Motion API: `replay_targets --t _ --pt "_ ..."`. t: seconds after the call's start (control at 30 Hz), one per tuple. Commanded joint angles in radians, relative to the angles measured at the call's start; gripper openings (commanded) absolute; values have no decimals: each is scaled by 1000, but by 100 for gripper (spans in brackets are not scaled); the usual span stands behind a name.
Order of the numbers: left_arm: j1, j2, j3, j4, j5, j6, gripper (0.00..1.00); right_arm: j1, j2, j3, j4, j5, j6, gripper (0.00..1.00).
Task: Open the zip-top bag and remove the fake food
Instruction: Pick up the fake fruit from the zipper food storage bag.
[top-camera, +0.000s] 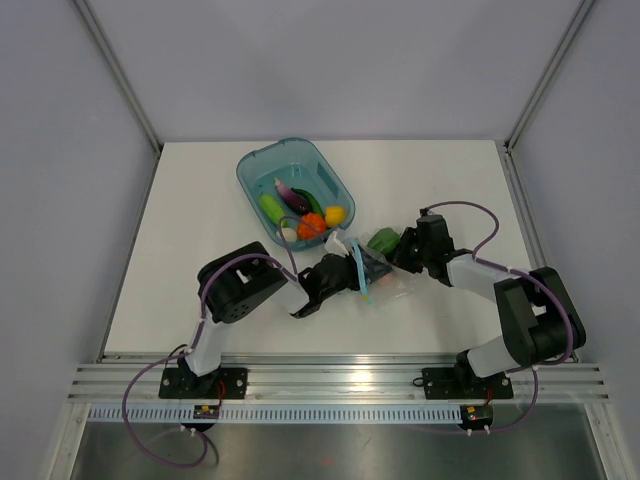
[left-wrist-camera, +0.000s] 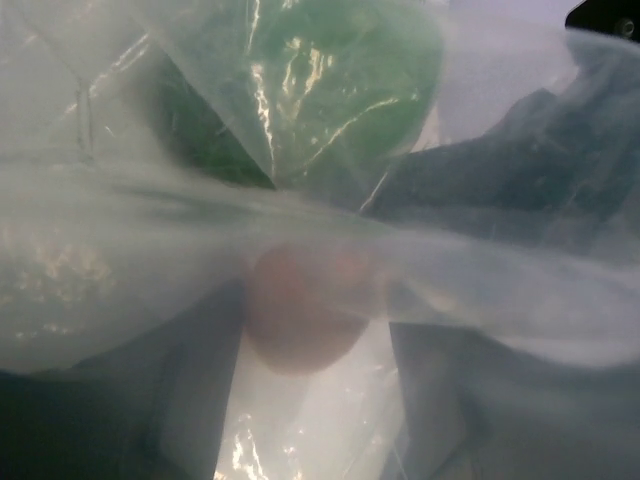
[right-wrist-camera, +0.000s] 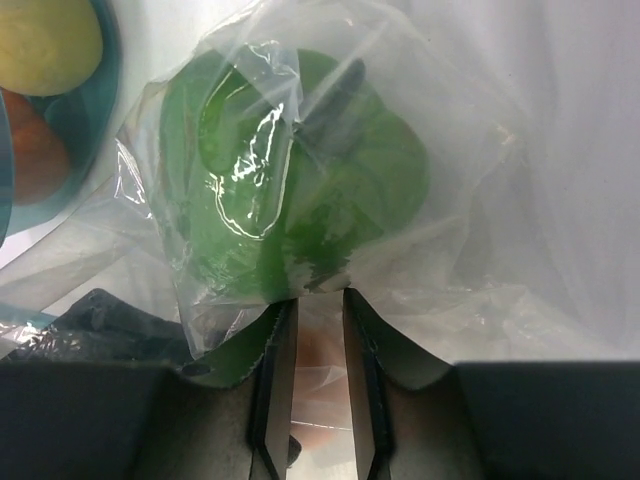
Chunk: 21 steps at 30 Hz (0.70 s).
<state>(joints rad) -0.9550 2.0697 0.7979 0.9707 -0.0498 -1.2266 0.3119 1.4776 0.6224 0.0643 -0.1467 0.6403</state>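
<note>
Pulling steadily suits the right gripper, closing on the clear crinkly zip-top bag — green plastic pepper inside; left gripper — state unclear.

Clear zip-top bag, light teal zip strip; green pepper; translucent teal tub

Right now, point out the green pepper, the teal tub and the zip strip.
green pepper (right-wrist-camera: 300, 190), right wrist view, middle of its body
teal tub (top-camera: 280, 158), top view, bare far end
zip strip (top-camera: 358, 268), top view, its middle
</note>
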Motion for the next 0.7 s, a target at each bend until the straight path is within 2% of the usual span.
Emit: replay_targets --t 0.0,0.17,0.27,0.53,0.57,0.67 --pt "-5 32 32 -10 -30 39 63 15 12 10 51 -71 9 31" --pt "-4 26 61 -87 -27 56 72 16 30 19 51 -93 2 31" --pt "-5 20 80 -121 -28 59 73 15 36 22 49 -102 -4 29" --pt "-5 33 75 -98 -12 52 54 15 41 26 45 -96 -1 25" --pt "-5 35 75 -93 -9 52 48 15 41 28 42 -91 -2 24" --pt "-5 32 64 -78 -4 50 45 13 44 42 11 -54 1 17"
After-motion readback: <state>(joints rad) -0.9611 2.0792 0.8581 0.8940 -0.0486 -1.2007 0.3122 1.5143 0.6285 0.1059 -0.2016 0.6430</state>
